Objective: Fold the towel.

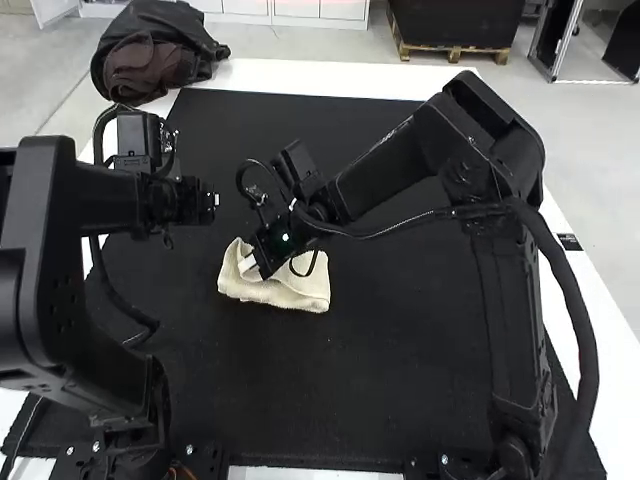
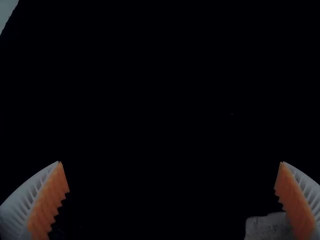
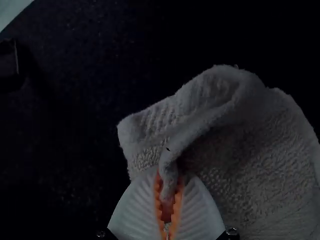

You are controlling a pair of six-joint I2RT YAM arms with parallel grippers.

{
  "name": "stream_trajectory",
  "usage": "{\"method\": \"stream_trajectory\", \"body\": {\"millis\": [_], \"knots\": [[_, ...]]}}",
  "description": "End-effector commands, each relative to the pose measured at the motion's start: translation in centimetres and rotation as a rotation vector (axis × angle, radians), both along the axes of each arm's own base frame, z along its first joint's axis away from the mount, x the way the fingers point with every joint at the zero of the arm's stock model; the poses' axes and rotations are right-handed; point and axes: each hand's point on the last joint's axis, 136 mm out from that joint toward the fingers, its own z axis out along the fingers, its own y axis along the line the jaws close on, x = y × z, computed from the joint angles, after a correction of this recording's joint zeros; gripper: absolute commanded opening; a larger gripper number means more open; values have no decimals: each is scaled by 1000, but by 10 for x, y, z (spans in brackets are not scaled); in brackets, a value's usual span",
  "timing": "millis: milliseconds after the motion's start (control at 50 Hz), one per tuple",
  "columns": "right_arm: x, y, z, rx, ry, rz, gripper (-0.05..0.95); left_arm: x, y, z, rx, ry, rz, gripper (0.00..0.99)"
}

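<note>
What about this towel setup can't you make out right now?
Part of the towel: high view, hidden by the right gripper.
Most of the towel: left wrist view, cut off by the edge.
Dark object: right wrist view, cut off by the edge, too dark to identify.

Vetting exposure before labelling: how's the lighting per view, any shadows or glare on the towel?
High view: well lit, pale towel distinct on black mat, no obvious glare on it. Left wrist view: mat nearly black, orange pads readable, grey patch dim, likely towel. Right wrist view: dim, towel weave readable, shadow beneath its raised fold.
</note>
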Motion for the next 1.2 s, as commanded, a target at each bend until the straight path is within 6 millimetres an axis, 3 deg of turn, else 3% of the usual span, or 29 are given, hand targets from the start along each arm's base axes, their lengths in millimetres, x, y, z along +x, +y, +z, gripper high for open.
{"method": "stream_trajectory", "body": {"millis": [0, 420, 580, 720, 840, 1040, 1180], "knots": [[-5, 16, 16, 37, -20, 25, -20, -2, 3, 1, -5, -11, 14, 969], [-12, 25, 13, 44, 3, 43, -13, -2, 3, 1, -6, -14, 15, 969], [-12, 25, 11, 40, 11, 38, 380, -2, 3, 2, -6, -15, 15, 969], [-12, 24, 13, 38, 11, 38, 572, -2, 3, 2, -6, -14, 15, 969], [-12, 20, 18, 27, 9, 41, 580, -2, 3, 1, -7, -11, 15, 969], [4, 17, 54, 85, -28, 9, 580, -2, 3, 1, -6, -14, 15, 969], [15, 6, 66, 88, -32, -18, 580, -2, 3, 2, -6, -15, 17, 969]]}}
